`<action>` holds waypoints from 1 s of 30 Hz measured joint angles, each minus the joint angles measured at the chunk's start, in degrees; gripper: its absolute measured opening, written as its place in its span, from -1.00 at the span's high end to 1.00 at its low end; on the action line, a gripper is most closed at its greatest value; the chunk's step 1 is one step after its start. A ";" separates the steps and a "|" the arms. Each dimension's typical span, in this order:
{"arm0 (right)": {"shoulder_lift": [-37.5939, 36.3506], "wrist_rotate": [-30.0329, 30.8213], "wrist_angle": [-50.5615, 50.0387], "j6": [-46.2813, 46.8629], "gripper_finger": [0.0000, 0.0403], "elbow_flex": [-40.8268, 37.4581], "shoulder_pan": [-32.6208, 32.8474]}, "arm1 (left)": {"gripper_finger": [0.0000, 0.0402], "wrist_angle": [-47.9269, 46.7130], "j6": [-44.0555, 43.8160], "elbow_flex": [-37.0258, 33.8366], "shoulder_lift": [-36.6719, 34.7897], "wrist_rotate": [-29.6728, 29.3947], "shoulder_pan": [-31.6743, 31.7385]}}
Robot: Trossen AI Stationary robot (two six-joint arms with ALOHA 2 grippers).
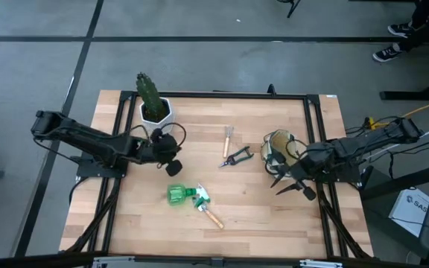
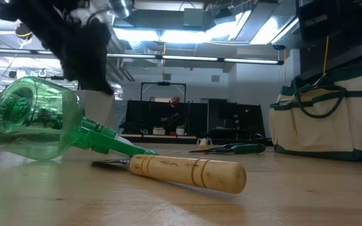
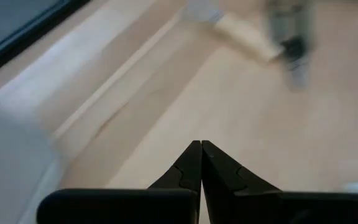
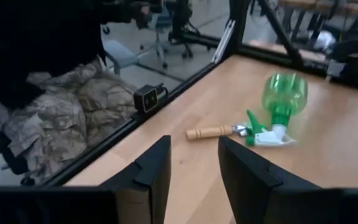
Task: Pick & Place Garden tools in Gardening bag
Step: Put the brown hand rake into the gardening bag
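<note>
Right gripper (image 1: 287, 184) just beside the gardening bag (image 1: 278, 149), fingers apart, holding nothing; left gripper (image 1: 174, 168) pinched closed, empty, spray bottle (image 1: 179, 195) just below it, trowel (image 1: 208, 214) beyond

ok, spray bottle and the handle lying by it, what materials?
Spray bottle: looks like translucent green plastic, glossy; light shows through it. Handle: looks like pale turned wood, smooth, with ringed grooves and faint grain.
</note>
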 joint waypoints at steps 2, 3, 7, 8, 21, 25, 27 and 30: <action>-3.15 0.00 1.97 -0.32 0.32 -2.82 0.00 | 0.99 4.54 2.92 0.00 -0.63 1.93 -1.68; -4.59 0.00 4.07 -0.54 0.32 -4.48 0.00 | 0.99 6.91 3.99 0.00 -0.66 2.95 -2.38; -10.20 -0.02 14.21 -0.04 0.32 -11.41 -0.02 | 0.99 15.07 6.92 0.02 -0.08 6.04 -4.74; -11.35 0.00 16.15 0.90 0.32 -12.77 -0.02 | 0.99 16.65 7.23 0.02 0.19 6.15 -5.24; -25.23 0.20 8.46 2.34 0.32 -15.50 -0.25 | 0.99 18.36 13.39 12.71 12.23 5.67 -7.70; -29.90 0.59 3.41 -0.02 0.32 -15.52 -1.68 | 0.99 18.36 14.96 17.10 16.87 5.67 -7.03; -31.72 0.61 1.85 -1.60 0.32 -15.52 -2.64 | 1.00 18.11 15.55 19.11 18.95 5.62 -6.44; -33.73 0.59 1.10 -4.16 0.32 -15.52 -4.31 | 0.99 15.71 16.41 22.77 21.62 5.96 -5.06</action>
